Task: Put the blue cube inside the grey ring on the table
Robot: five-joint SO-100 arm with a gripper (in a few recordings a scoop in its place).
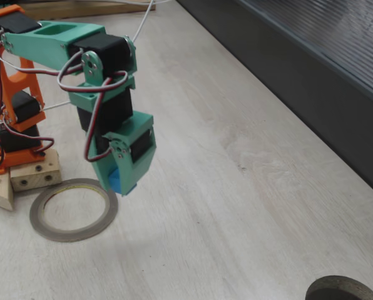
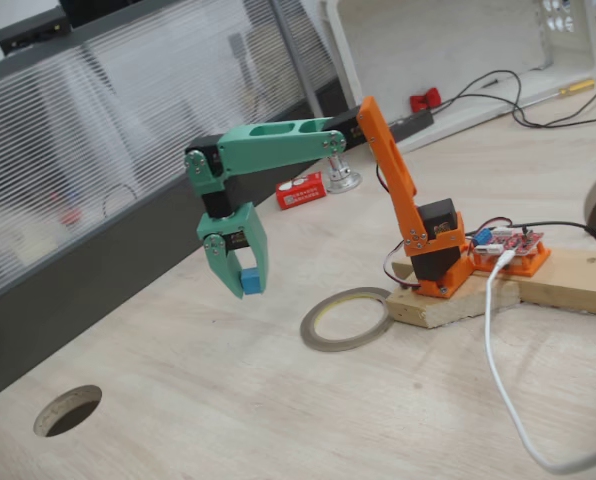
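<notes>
The arm is reaching out from its orange base, with the orange lower link leaning upward and the green upper link stretching roughly level away from it. At the far end the wrist is bending straight down, so the green claw is pointing at the counter and hanging clear above it. In both fixed views its jaws are closing on the blue cube, pinching it between the tips.
</notes>
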